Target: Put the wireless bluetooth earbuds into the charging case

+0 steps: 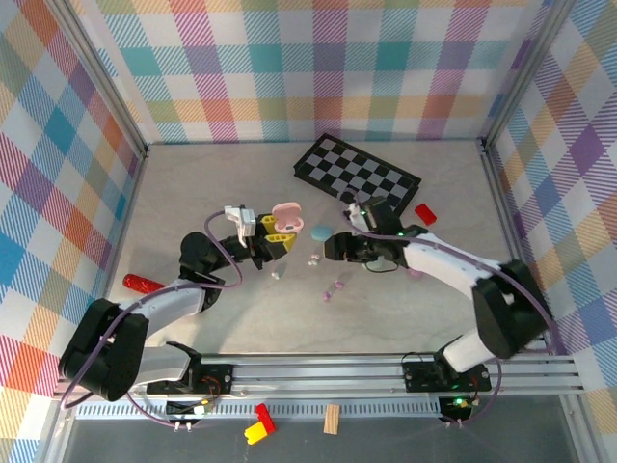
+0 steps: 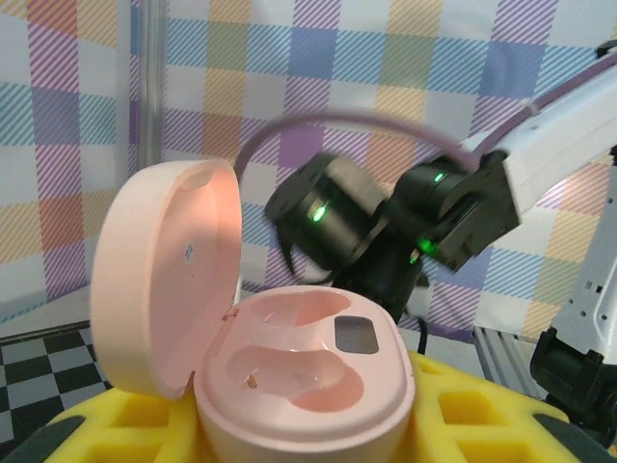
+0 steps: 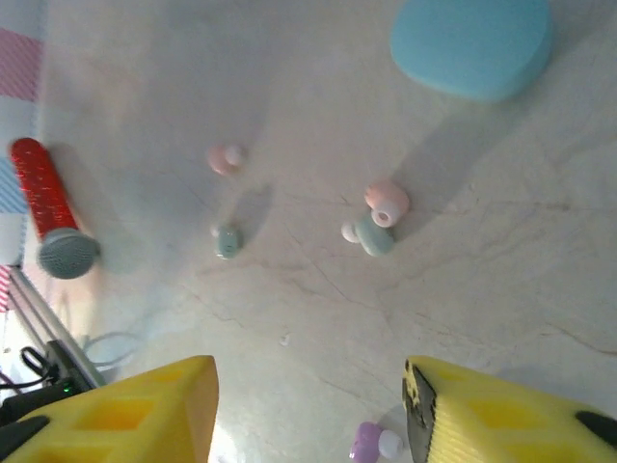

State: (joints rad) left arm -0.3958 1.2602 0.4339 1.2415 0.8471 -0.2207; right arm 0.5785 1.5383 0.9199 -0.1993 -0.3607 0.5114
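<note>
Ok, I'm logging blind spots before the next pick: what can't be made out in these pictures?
- Left wrist view: the lower edge cuts off the pink case, hiding the left pincer's contact.
- Right wrist view: the top edge cuts off the blue case; open or closed is unclear.
- Right wrist view: the bottom edge clips the purple earbud beside the open right pincer.
- Top view: the loose earbuds are too small to tell apart.

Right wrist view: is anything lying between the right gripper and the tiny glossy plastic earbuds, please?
Nothing visible does. The open right gripper faces bare table, and the tiny glossy pink earbud and pale teal earbud lie uncovered.
</note>
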